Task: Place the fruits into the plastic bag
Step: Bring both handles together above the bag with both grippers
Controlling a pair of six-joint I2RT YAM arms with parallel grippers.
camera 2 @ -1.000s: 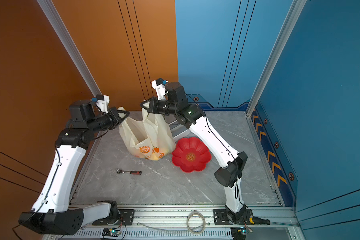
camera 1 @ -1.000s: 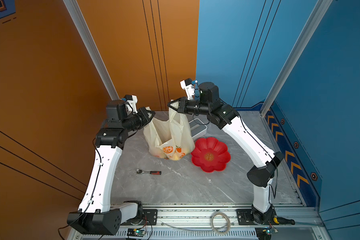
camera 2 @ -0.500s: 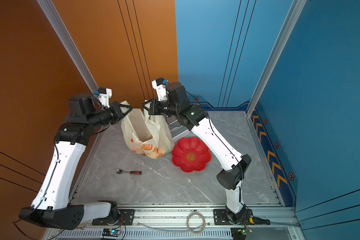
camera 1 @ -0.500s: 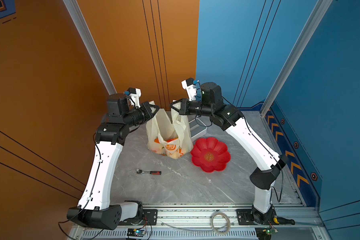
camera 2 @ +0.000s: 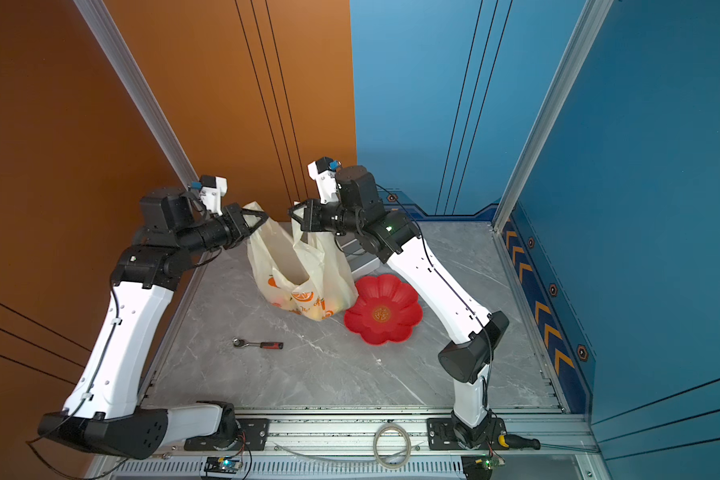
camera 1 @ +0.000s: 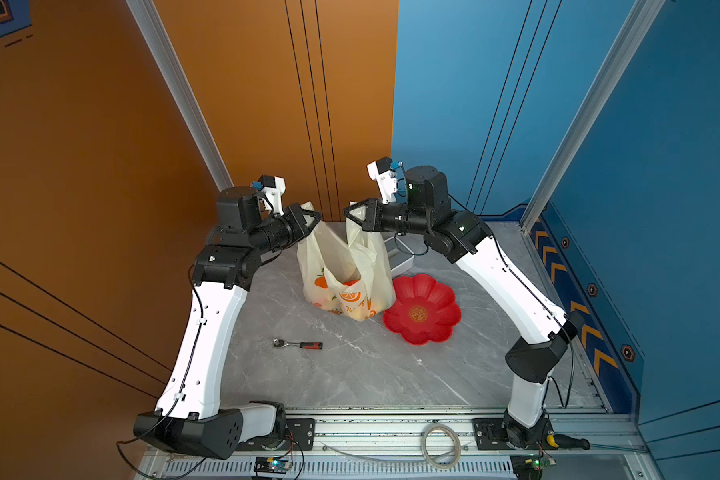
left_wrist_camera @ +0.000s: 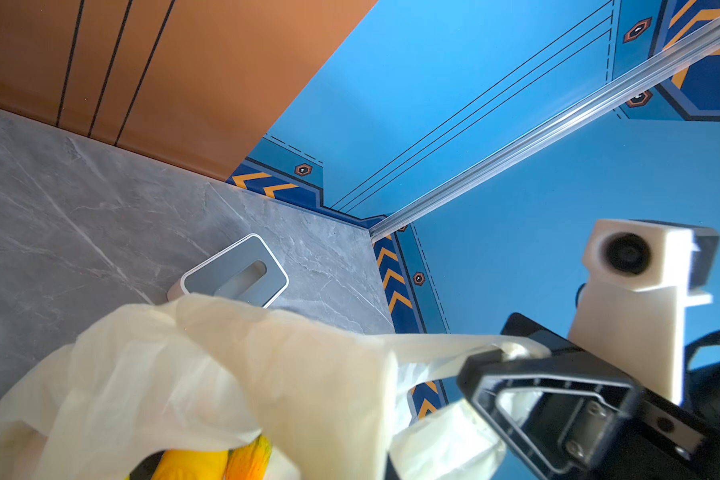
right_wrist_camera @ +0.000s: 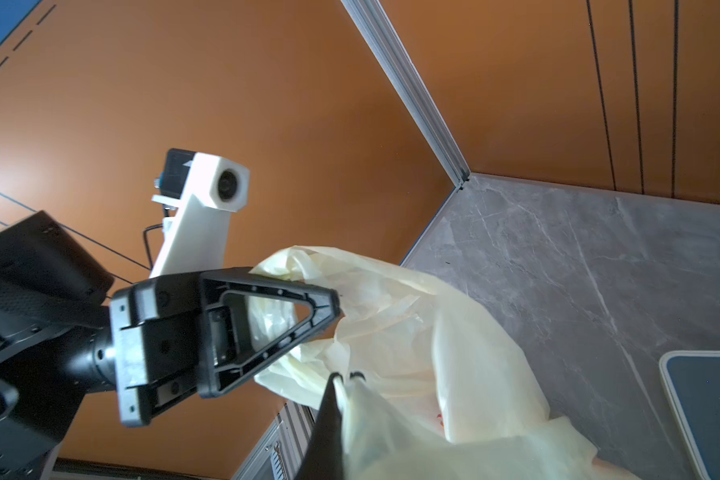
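While your left tool (camera 1: 317,217) and right tool (camera 1: 346,216) clamp the bag (camera 1: 336,249) beside the dish (camera 1: 447,293), fruits (camera 1: 359,315) lie inside; none seem left.

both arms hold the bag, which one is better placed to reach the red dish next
Right, probably. The red flower-shaped dish lies right of the plastic bag, on the side of the right end effector; the left end effector must cross the bag.
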